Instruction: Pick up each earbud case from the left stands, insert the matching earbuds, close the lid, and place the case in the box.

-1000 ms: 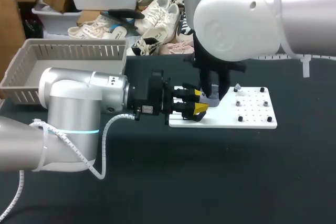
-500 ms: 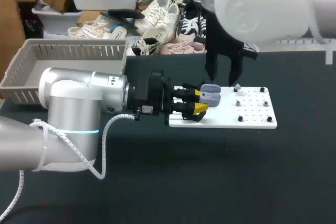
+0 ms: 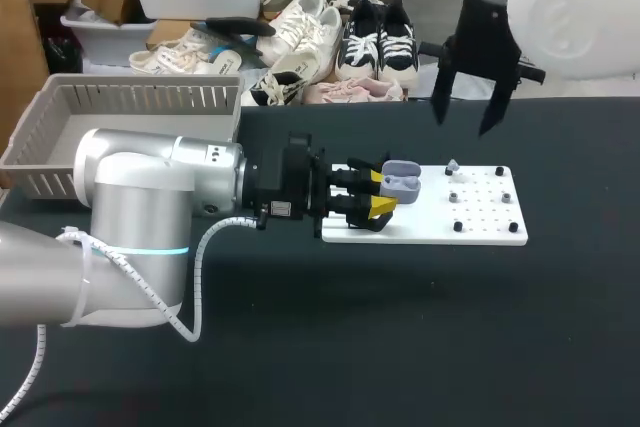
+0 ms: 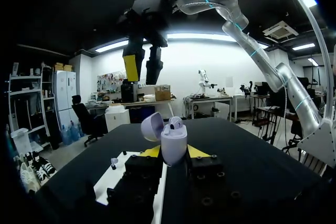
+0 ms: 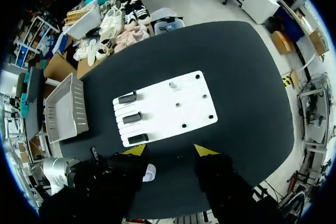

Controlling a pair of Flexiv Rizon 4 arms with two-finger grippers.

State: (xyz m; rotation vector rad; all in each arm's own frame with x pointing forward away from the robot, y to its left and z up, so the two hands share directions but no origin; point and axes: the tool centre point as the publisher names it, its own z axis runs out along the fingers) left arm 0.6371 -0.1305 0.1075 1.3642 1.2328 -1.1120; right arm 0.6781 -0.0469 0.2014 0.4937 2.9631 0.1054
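A lavender earbud case [image 3: 404,184] with its lid open is held over the left end of the white board [image 3: 470,232], my left gripper [image 3: 384,194] shut on it. In the left wrist view the case [image 4: 173,139] stands upright between the yellow tips of the left gripper [image 4: 174,153], and one earbud [image 4: 176,124] sits in it. My right gripper [image 3: 468,115] hangs open and empty, high above the board's far edge. One loose earbud [image 3: 452,165] rests on the board. From the right wrist view, the right gripper [image 5: 170,150] looks down on the board [image 5: 178,114] and three black stands [image 5: 132,117].
A grey basket [image 3: 60,97] stands at the table's back left, also seen in the right wrist view [image 5: 65,108]. Several black pegs [image 3: 459,226] dot the board's right half. Bare black tabletop lies in front of the board.
My right gripper has lifted off the case, risen and moved back to the right, with its fingers spreading wider. The left gripper and the case have not moved.
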